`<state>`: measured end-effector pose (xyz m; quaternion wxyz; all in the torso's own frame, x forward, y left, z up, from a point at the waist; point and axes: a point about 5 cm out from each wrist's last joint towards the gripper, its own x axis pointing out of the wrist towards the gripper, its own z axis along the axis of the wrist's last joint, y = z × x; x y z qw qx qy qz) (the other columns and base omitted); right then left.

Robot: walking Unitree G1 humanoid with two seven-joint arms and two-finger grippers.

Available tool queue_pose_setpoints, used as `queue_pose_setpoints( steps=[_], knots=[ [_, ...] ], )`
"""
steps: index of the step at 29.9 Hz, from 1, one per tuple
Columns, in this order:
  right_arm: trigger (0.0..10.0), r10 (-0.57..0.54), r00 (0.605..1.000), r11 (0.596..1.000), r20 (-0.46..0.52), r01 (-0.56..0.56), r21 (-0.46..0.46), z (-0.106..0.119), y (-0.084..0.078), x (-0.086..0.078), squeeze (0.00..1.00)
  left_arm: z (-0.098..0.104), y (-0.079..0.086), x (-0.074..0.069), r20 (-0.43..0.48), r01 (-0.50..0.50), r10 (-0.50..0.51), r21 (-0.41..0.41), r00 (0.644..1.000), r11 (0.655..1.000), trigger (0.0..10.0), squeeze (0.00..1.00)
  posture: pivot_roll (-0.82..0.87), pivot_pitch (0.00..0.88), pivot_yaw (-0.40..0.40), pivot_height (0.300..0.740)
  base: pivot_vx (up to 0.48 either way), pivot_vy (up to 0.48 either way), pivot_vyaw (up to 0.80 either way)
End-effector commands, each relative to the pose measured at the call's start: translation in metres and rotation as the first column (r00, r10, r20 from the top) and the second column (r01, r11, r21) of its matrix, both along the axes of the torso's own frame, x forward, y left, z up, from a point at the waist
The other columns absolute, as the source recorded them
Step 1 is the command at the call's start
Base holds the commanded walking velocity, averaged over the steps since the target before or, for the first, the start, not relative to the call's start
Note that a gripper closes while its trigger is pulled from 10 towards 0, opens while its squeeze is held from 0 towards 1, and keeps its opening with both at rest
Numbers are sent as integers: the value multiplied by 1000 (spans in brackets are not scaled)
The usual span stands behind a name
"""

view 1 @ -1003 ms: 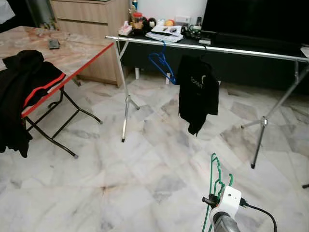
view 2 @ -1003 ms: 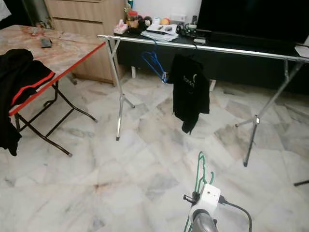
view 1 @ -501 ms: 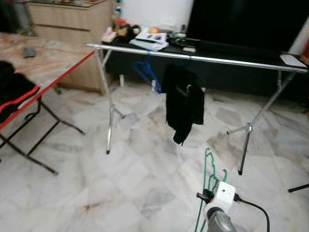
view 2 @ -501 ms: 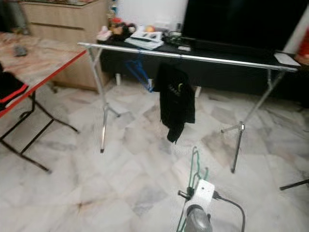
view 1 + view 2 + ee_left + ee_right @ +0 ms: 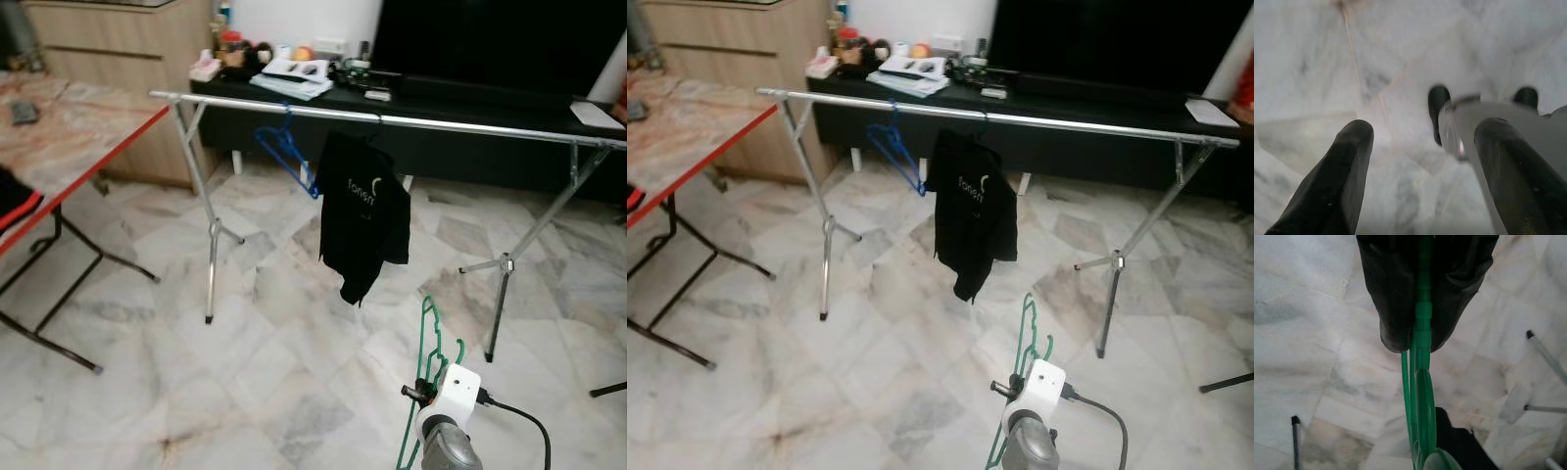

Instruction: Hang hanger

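Your right gripper [image 5: 1422, 340] is pinched tight on the green hanger [image 5: 428, 364], which stands upright over the near floor [image 5: 245, 392], low and to the right, with its hook pointing up. Your left gripper [image 5: 1420, 161] hangs idle, fingers spread wide, nothing between them (just marble below).

Farther off, the rail [image 5: 411, 121] runs left to right across the room on its splayed legs. A black shirt [image 5: 362, 215] hangs near its middle, and a blue hanger [image 5: 286, 157] sits just left of that. To the near left is a red-edged table [image 5: 88, 137].

By my reading, you have the hanger in hand but well short of the rail: you must close in, lift it, and hook it over a bare stretch, probably right of the shirt.
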<state>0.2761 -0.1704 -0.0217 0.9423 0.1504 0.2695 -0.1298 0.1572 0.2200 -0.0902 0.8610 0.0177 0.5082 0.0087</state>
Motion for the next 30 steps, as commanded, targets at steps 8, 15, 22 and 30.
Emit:
queue_pose_setpoints(
  steps=[8, 15, 22, 30],
  knots=[
    [10000, -59, 998, 998, -13, 59, -2, -1, -13, -3, 0, -5, -9, -7, -28, 9, -9, -16, 1000, 1000, 10000, 0, -40, 92, -10, 740, 307, 0, -138],
    [10000, -58, 998, 998, -16, 58, 0, -2, -14, -3, 0, -4, -9, -5, -26, 17, -18, -15, 1000, 1000, 10000, 0, -34, 88, -9, 740, 312, 0, -695],
    [10000, -45, 999, 999, -21, 45, -15, -2, -14, -4, 0, -4, -9, -6, -29, 29, -29, -13, 999, 999, 10000, 0, -33, 86, -13, 740, 317, 0, 0],
    [10000, -47, 999, 999, -9, 47, -12, -1, -15, -3, 0, -2, -9, -1, -27, 37, -38, -9, 999, 999, 10000, 0, -46, 86, -10, 740, 321, 0, 0]
  ],
)
